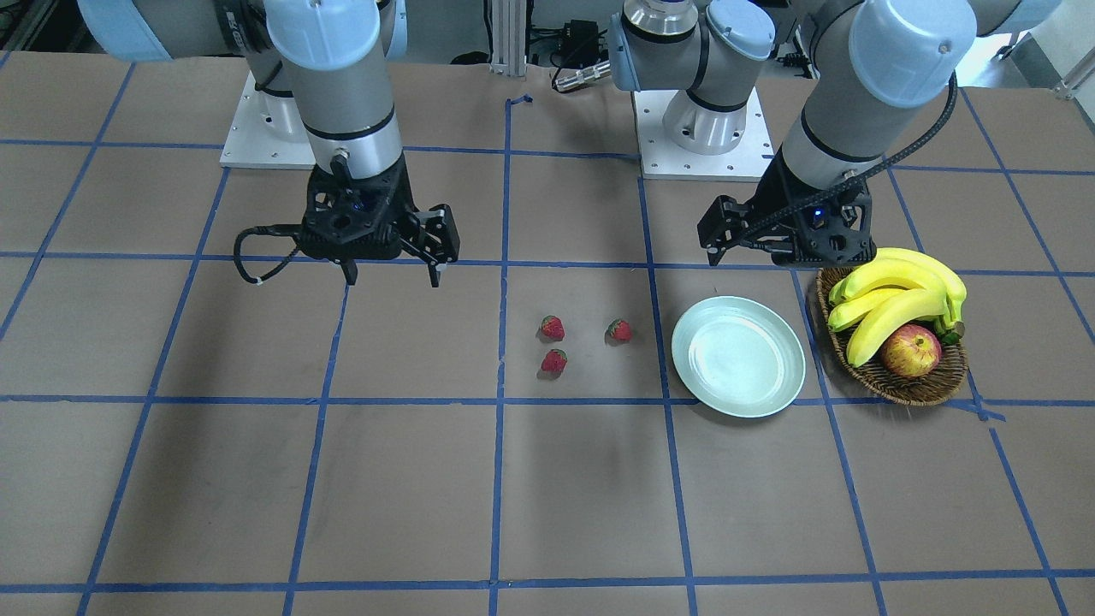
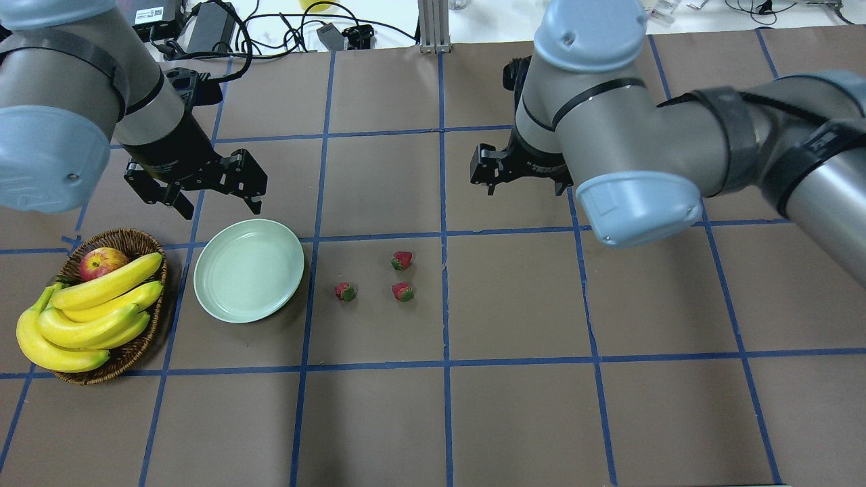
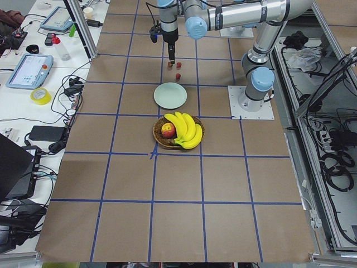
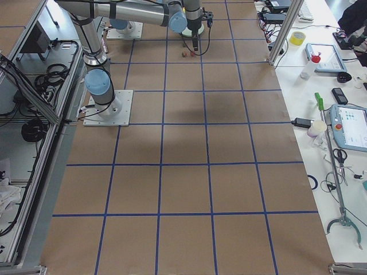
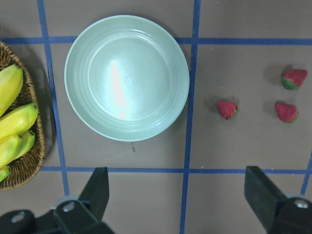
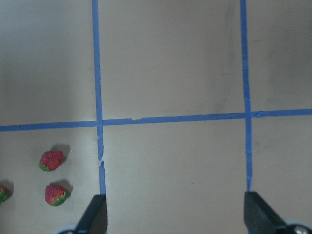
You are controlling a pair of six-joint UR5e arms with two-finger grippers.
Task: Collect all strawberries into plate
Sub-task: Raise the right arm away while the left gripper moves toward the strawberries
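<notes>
Basket far left on table, brown wicker, holding bunch of yellow bananas plus one red-yellow apple at far end. Just right of it, not touching: plate, pale green, glossy, nothing in it. Left gripper hovering past plate's far rim, jaws spread wide, holding nothing. Right of plate, across one blue tape line: three strawberries, all on bare table, none in plate. Nearest one beside that line, other two paired further right, close but apart. Right gripper above table beyond strawberries, off to their right, jaws wide, nothing held. Lettering on right wrist housing too blurred to read.
</notes>
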